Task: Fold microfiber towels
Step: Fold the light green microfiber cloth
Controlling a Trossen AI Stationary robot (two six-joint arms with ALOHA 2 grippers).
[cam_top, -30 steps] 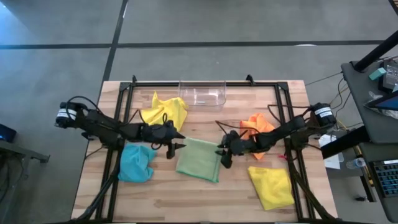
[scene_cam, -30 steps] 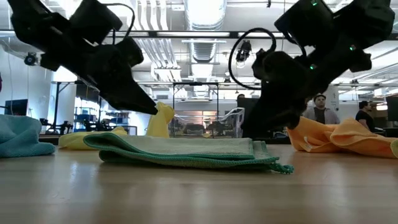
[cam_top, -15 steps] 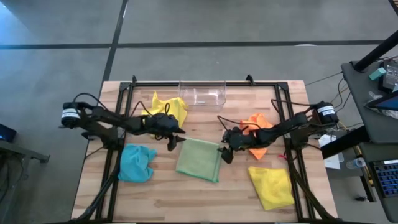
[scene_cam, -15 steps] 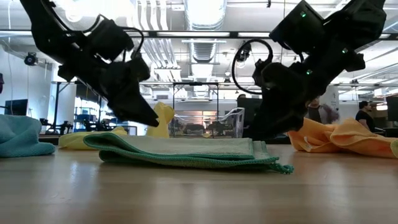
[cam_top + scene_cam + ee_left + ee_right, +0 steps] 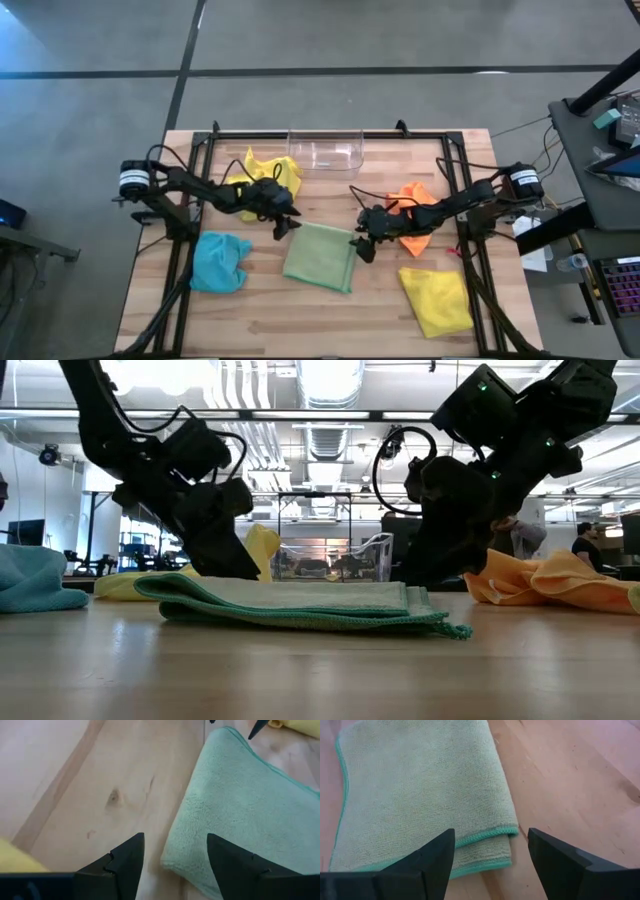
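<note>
Desk (image 5: 300,310): your wooden desk holds all five towels and both arms.
Clear bin (image 5: 325,150): it sits at the far edge of the desk, beyond both grippers.
Green towel (image 5: 320,257): it lies folded flat between your two grippers, held by neither.
Flat yellow towel (image 5: 437,300): it lies near the front edge, on the right gripper's side, well apart from it.
Crumpled yellow towel (image 5: 265,176): it is bunched up just behind the left gripper.
Blue towel (image 5: 219,262): it is bunched up near the left gripper, toward the front of the desk.
Orange towel (image 5: 412,205): it is bunched up right beside your right arm, just behind the right gripper.
Left gripper (image 5: 281,226): its fingers are spread apart with nothing in them, at the green towel's left corner.
Right gripper (image 5: 362,248): its fingers are spread apart too, holding nothing, at the green towel's right edge.
</note>
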